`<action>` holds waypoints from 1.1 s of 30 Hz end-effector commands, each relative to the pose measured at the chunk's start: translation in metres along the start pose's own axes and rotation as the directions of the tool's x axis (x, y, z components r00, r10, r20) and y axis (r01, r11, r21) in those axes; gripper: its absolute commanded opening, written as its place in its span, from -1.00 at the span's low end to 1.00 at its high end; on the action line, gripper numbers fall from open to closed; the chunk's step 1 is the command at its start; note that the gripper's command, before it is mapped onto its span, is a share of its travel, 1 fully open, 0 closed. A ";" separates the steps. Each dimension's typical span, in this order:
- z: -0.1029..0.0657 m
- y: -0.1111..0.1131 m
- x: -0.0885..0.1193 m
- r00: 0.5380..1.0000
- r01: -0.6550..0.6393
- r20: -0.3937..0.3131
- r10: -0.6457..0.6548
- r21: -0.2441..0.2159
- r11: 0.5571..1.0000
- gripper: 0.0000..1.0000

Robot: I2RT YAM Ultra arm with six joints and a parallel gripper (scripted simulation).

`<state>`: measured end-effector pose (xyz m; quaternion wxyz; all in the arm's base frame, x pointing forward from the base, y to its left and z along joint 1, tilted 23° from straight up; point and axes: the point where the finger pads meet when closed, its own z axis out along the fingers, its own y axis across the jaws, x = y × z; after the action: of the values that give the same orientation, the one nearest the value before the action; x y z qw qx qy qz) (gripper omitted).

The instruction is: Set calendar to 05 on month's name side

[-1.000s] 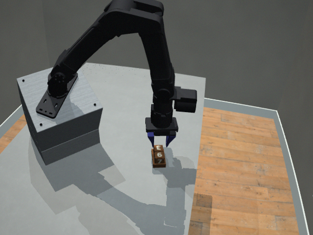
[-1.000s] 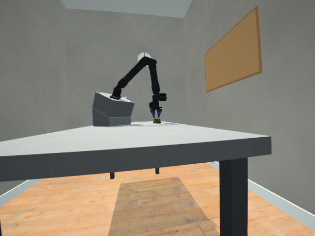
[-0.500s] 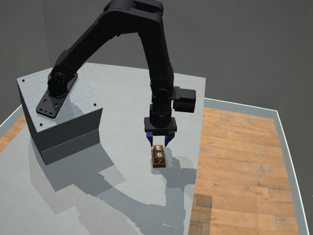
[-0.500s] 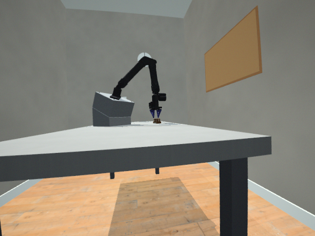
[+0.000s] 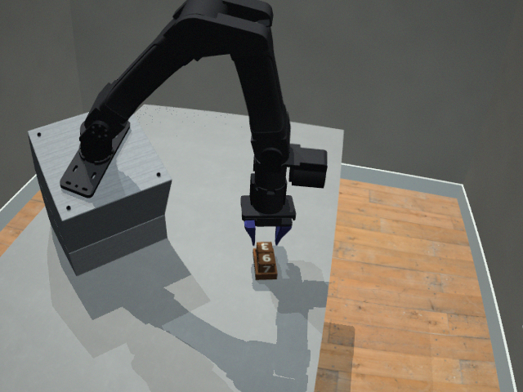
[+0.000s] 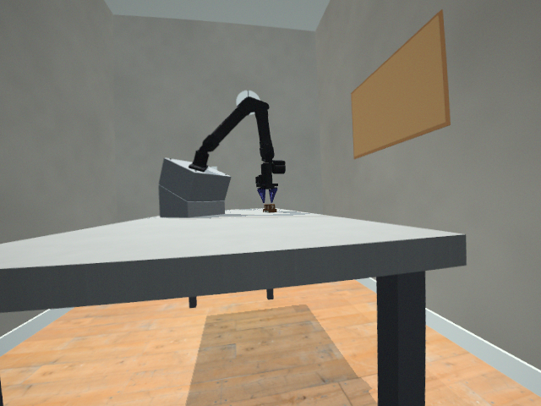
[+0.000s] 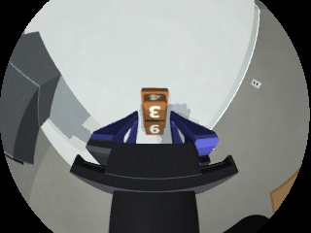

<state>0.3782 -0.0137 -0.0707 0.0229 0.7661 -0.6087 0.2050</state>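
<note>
Hovering over the number blocks, fingers half apart

The gripper [image 5: 265, 244] [image 6: 267, 202] [image 7: 154, 115] is pointing straight down above the blocks [image 5: 266, 257] [image 6: 270, 205] [image 7: 155, 111], about half open and holding nothing. The wooden tray [image 5: 265, 276] [image 6: 270, 211] [image 7: 155, 89] is resting on the table [image 5: 211, 189] [image 6: 218, 240] [image 7: 146, 49], well apart from the arm's stand. From above I'm reading a 3, a 6 or 9, and a 7; no 0 or 5 is showing. The month's name isn't showing either, so I can't tell the date being displayed.

My guess: the arm is lining up to take a block for turning. The next move is probably calling for a straight descent, one finger on each side, then a gentle squeeze. The blocks are sitting close together, so a crooked grip could be dragging the neighbour or tipping the tray.

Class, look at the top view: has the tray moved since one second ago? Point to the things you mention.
No. The tray [image 5: 265, 276] [image 6: 269, 211] [image 7: 155, 89] shows no visible shift either way against the right edge of the table [image 5: 211, 168] [image 6: 218, 240] [image 7: 146, 49].
</note>
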 end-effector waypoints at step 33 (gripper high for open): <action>0.014 -0.004 -0.003 1.000 0.002 0.010 -0.002 0.013 1.000 -0.07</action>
<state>0.3760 -0.0187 -0.0895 0.0307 0.7671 -0.6092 0.1986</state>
